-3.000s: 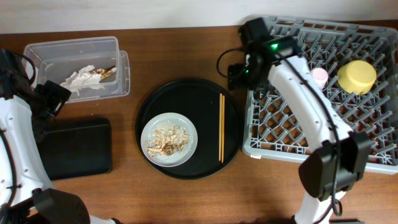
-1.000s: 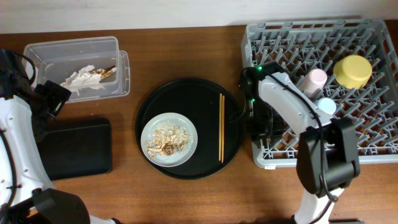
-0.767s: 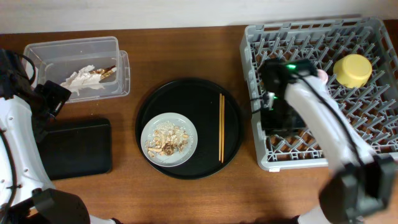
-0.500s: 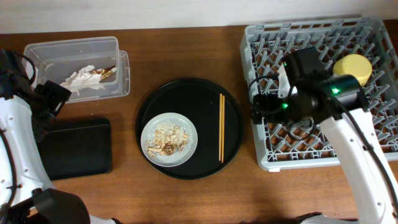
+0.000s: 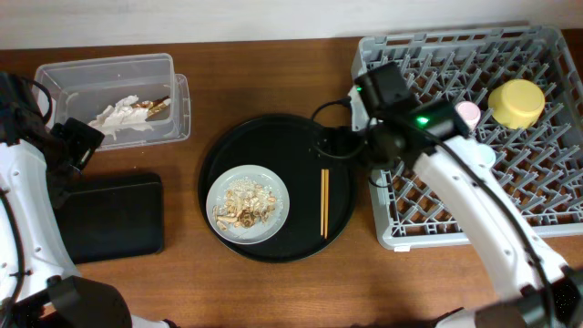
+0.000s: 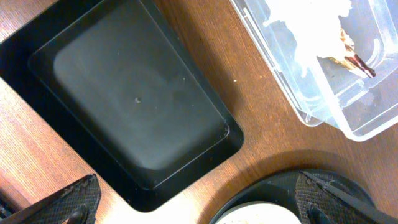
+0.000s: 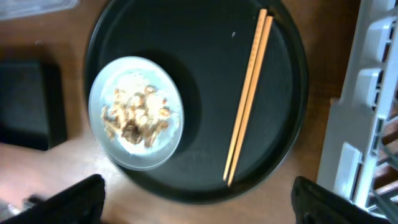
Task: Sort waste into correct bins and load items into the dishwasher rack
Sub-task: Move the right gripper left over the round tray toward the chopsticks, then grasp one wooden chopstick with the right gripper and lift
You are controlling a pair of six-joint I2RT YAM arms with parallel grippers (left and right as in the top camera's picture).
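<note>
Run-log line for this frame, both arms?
left gripper open, by shallow black tray | right gripper open, above round tray | chopsticks, plate on tray | yellow bowl in rack

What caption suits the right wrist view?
Wooden chopsticks beside a plate of food bits on the round black tray.

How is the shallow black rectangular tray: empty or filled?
Empty: the shallow black rectangular tray shows only bare floor, seen from the left wrist.
</note>
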